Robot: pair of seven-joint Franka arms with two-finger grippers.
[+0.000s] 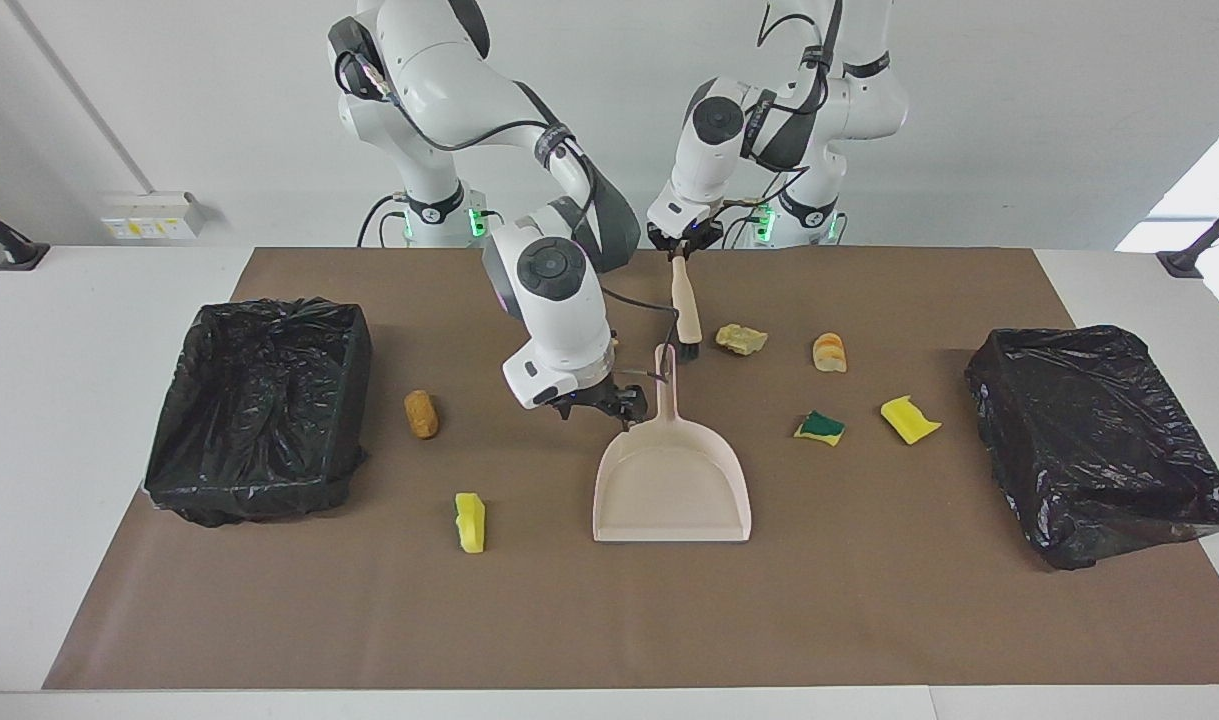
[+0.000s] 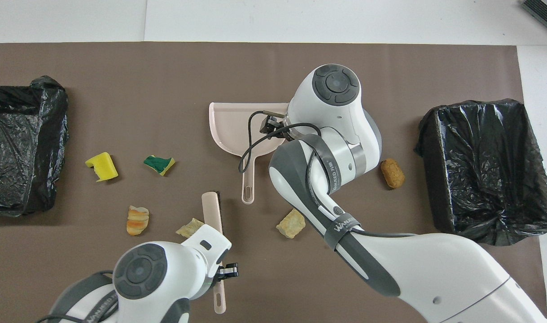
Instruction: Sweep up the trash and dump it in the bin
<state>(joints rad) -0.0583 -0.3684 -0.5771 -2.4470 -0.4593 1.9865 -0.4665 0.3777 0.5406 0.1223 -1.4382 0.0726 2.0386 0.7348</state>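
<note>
Facing view: your left gripper [image 1: 681,246] jaws clamped on brush [image 1: 685,312], right gripper [image 1: 624,402] jaws apart beside dustpan [image 1: 671,480], trash [image 1: 741,339] scattered round dustpan w/ one scrap beside the bristles — careless swing could flick it off the worktop [image 1: 609,620].

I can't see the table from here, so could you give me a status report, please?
Left gripper shut on brush handle. Right gripper open beside dustpan. Trash scattered, none in dustpan. Brush head close to dustpan handle.

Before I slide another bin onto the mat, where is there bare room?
Bare: the strip farther from the robots than the dustpan and yellow sponge bit, running between both bins. Crowded: around the brush, nearer the robots.
</note>
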